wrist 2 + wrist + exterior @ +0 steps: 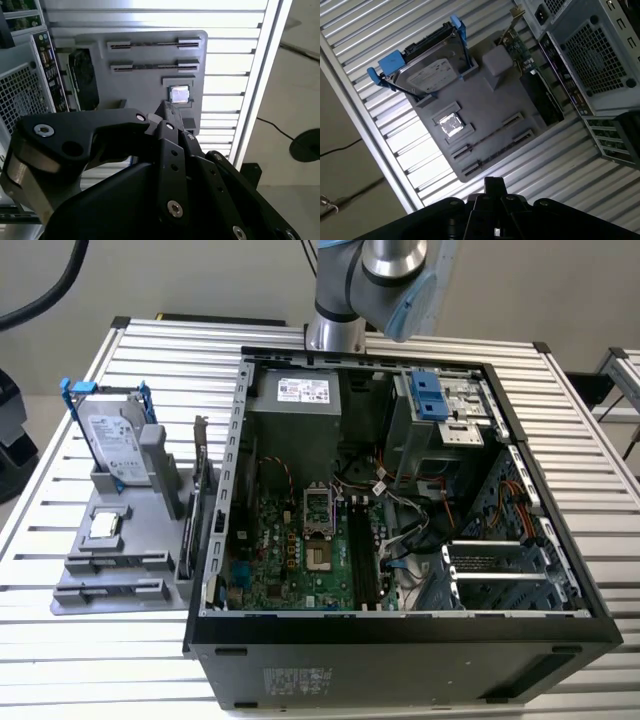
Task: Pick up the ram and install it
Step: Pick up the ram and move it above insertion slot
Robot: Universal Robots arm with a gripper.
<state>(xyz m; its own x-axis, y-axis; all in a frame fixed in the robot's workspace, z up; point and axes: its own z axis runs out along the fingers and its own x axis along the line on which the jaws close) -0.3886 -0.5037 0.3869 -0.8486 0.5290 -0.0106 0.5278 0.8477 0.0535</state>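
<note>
Gripper: jaws together, holding nothing, well apart from the ram.
Ram: edge-on in a slot of the grey tray, untouched.

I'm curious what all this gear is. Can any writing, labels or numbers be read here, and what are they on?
Power supply sticker: print too small to read.
Hard drive label: too blurred to read.
Case side sticker: too small to read.
No text is legible.
</note>
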